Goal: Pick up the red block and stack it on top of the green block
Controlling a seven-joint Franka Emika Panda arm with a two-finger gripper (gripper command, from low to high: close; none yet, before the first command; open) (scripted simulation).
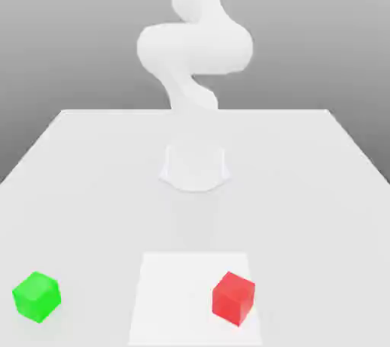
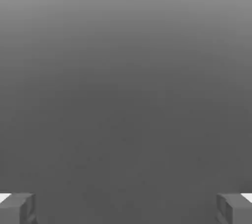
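Note:
The red block (image 1: 233, 298) is a small cube resting on the table near the front, toward the exterior view's right. Far from it, near the front corner at the exterior view's left, sits the green block (image 1: 36, 296), a cube of the same size. In the hand view my gripper (image 2: 126, 209) is open, its two grey fingertips (image 2: 17, 208) set wide apart with nothing between them. Behind them is only plain grey background.
The white arm (image 1: 194, 48) rises from its round base (image 1: 194, 166) at the middle of the pale table (image 1: 305, 185) and bends upward out of the picture. A brighter white rectangle (image 1: 175, 300) marks the table under the red block.

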